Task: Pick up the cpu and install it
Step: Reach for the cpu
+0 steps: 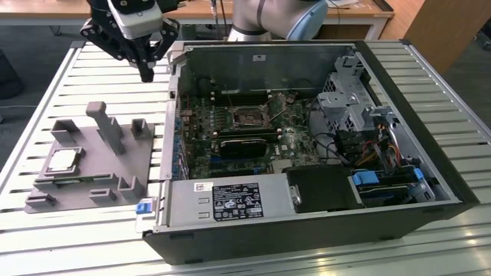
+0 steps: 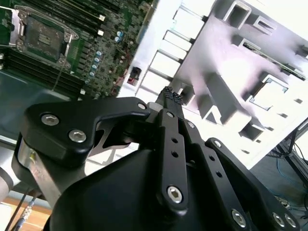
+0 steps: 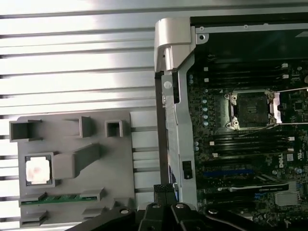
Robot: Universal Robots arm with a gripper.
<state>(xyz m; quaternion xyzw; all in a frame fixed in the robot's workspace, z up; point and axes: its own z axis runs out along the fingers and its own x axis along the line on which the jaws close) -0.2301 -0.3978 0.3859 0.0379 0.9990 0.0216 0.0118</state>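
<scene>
The cpu (image 1: 63, 160) (image 3: 38, 170), a small silvery square chip, lies flat in a pocket of the grey fixture plate (image 1: 142, 158) (image 3: 120, 159) on the exterior view's left. My gripper (image 1: 147, 73) (image 3: 164, 189) (image 2: 169, 94) hangs above the slatted table, between the fixture's far end and the wall of the open computer case (image 1: 429, 115). Its fingers are shut with nothing between them. The motherboard's cpu socket (image 1: 252, 118) (image 3: 251, 109) (image 2: 43, 38) stands open and holds no chip, its retaining frame lifted.
A green memory stick (image 3: 60, 198) sits in a slot of the fixture near the cpu. Upright posts (image 1: 107, 123) rise from the plate. Inside the case are a black heatsink block (image 1: 245, 146), a drive cage (image 1: 349, 100) and cables (image 1: 376, 152). The arm's base (image 1: 276, 20) stands behind the case.
</scene>
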